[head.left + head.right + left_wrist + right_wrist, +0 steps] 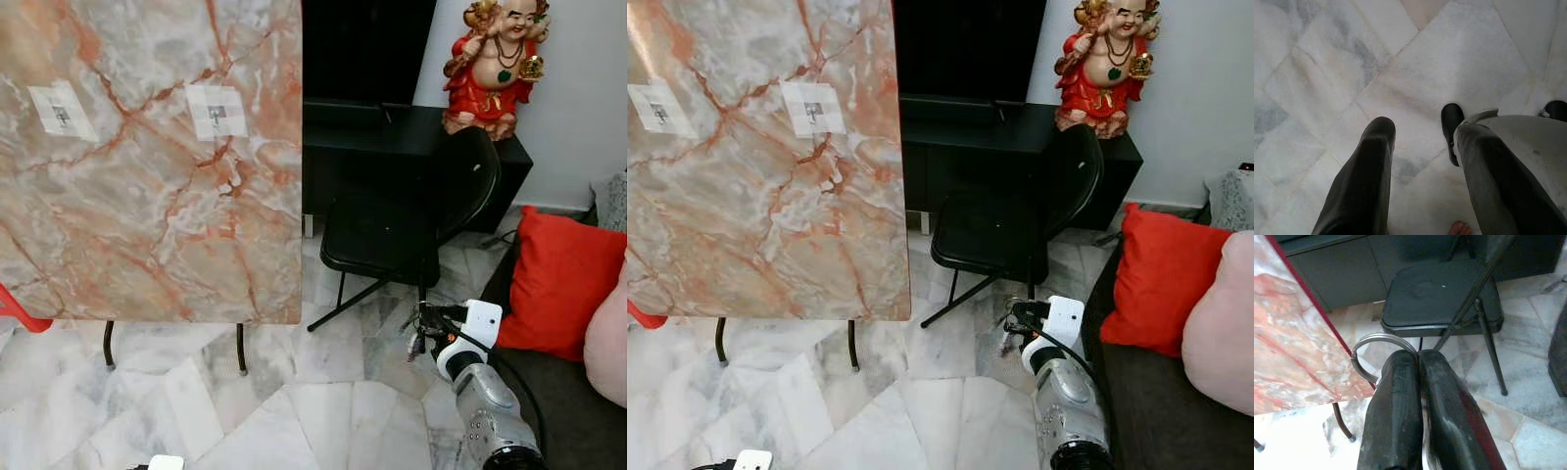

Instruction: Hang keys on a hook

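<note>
My right gripper (423,319) is held low in front of me, shut on a silver key ring (1377,346). The ring sticks out beside the fingertips (1400,363), and the keys (415,345) dangle under them. It hovers over the floor near the black chair, to the right of the upright marble tabletop (147,215). Two white square pads, each with a small dark hook, sit on that tabletop, one (217,111) near its right edge and one (61,110) further left. My left gripper (1422,134) hangs open over the floor tiles.
A black folding chair (392,235) stands between the tabletop and a dark sofa with a red cushion (563,279) and a pink one (607,343). Behind is a black cabinet (411,147) with a red figurine (490,69). Marble floor (294,401) lies ahead.
</note>
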Robot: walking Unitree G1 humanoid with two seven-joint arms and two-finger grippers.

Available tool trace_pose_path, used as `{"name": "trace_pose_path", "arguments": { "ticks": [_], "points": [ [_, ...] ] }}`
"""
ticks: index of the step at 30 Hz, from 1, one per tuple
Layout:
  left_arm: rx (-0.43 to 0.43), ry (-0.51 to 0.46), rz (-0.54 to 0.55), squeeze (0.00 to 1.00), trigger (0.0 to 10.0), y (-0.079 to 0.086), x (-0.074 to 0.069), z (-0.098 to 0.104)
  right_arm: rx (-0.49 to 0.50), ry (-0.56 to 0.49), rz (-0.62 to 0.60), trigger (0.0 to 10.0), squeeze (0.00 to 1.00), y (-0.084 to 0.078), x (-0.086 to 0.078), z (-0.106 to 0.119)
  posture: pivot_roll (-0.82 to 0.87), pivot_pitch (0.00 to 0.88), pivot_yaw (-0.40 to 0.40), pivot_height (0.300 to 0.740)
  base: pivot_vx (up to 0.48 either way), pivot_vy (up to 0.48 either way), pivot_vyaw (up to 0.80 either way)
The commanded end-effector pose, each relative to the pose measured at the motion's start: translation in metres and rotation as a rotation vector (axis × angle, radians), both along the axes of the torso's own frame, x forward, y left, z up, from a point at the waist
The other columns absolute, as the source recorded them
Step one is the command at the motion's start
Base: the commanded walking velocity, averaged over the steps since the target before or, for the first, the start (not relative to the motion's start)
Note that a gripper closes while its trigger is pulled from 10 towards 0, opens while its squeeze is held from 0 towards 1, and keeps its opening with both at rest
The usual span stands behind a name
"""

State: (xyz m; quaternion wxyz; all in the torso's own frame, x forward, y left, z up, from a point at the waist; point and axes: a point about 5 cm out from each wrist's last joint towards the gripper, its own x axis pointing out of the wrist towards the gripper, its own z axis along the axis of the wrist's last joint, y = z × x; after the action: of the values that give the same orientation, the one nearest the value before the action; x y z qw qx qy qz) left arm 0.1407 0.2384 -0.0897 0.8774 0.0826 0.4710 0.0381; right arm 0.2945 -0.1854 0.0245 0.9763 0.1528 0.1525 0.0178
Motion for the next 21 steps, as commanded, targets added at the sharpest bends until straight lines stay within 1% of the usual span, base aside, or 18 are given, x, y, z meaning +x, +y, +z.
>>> {"name": "trace_pose_path", "arguments": {
  "ticks": [1, 6, 13, 21],
  "points": [
    [0.007, 0.024, 0.011, 0.0, 10.0, 0.0034, -0.0049, -0.0013, -0.017, -0.037, 0.041, 10.0, 0.0, 0.007, 0.0057, 0.0074, 0.04, 0.0, -0.048, 0.74, 0.368, 0.0, 0.8],
    [0.019, 0.03, 0.009, 0.0, 10.0, 0.0052, -0.0055, -0.0012, -0.015, -0.039, 0.044, 10.0, 0.0, 0.0085, 0.0057, 0.0076, 0.05, 0.0, -0.047, 0.74, 0.341, 0.0, 0.8],
    [0.025, 0.031, 0.013, 0.0, 10.0, 0.006, -0.0047, -0.0008, -0.02, -0.04, 0.058, 10.0, 0.0, 0.0095, 0.0063, 0.0082, 0.05, 0.0, -0.049, 0.74, 0.0, 0.0, 0.8],
    [0.011, 0.02, 0.023, 0.0, 10.0, 0.0035, -0.0028, -0.0007, -0.022, -0.042, 0.072, 10.0, 0.0, 0.0107, 0.0071, 0.0089, 0.05, 0.0, -0.056, 0.74, 0.0, 0.0, 0.8]
  ]
}}
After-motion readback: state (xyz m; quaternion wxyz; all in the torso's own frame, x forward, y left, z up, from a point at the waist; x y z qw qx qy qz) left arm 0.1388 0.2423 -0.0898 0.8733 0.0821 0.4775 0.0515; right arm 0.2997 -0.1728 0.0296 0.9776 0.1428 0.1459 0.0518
